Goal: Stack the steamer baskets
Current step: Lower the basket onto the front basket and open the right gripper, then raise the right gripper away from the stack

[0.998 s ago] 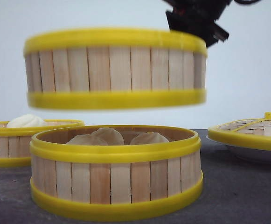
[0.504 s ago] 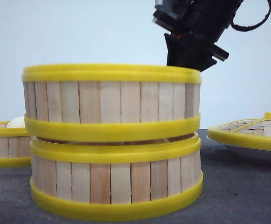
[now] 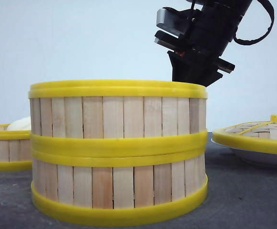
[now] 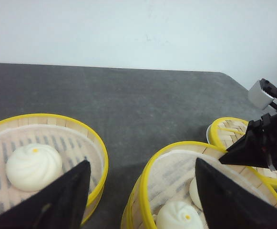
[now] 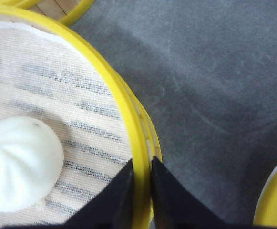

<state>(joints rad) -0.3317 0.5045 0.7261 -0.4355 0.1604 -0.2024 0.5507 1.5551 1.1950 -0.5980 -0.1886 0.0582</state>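
Two stacked steamer baskets (image 3: 118, 151), right gripper (image 5: 140, 191) pinching the upper rim.

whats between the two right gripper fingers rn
The yellow rim of the top steamer basket: the right gripper pinches it between its fingers, clearest in the right wrist view.

right arm (image 3: 202, 40): black, grey block, looped black cable | fingers (image 4: 64, 198): black, wedge-shaped

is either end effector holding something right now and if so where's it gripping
The right end effector pinches the upper steamer basket by its yellow top rim. The left end effector is open, holding nothing.
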